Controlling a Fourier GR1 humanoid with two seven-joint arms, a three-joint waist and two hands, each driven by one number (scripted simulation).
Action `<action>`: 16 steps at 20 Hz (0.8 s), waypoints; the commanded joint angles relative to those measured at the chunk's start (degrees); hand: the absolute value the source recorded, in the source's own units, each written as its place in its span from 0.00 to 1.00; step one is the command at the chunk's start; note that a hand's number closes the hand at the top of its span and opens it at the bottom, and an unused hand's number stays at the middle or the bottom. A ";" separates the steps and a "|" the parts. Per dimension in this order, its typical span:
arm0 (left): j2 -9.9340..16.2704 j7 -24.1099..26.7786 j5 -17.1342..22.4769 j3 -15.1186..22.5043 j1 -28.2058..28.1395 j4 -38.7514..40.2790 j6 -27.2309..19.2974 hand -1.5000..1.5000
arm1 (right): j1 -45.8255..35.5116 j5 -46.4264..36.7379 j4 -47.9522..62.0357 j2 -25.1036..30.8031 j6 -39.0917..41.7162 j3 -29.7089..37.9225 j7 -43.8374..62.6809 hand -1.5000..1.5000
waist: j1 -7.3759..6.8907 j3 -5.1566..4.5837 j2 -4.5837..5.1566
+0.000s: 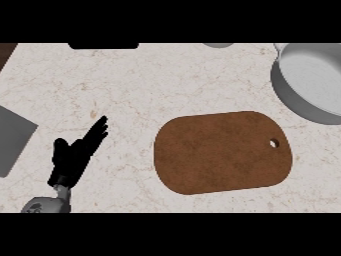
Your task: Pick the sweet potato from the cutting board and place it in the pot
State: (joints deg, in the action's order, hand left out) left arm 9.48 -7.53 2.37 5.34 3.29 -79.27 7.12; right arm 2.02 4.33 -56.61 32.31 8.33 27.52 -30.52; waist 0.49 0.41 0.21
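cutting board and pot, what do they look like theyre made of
The cutting board looks like wood, judging by its matte brown, faintly grained surface. The pot looks like metal: smooth pale grey walls with a soft sheen, though enamel cannot be ruled out.

one head view looks steeply down on the counter (165, 85), fairly close above it.

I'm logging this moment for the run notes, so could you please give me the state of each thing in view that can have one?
Cutting board: flat on the counter, nothing on it.
Pot: upright, no lid; the visible inside shows no sweet potato.
Left hand: open, fingers straight, holding nothing, left of the board.
Right hand: not in view.
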 commanded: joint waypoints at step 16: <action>-0.46 -2.31 -0.70 -0.26 0.65 -1.01 1.99 0.50 | -22.67 -13.27 24.19 16.85 -8.25 -2.88 -5.45 1.00 | -1.41 -0.38 -0.10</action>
State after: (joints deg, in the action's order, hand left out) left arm 9.11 -9.34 2.01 4.59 5.21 -79.21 8.62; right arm -15.30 -5.84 -32.60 48.90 4.06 27.32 -40.52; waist -0.63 0.05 0.11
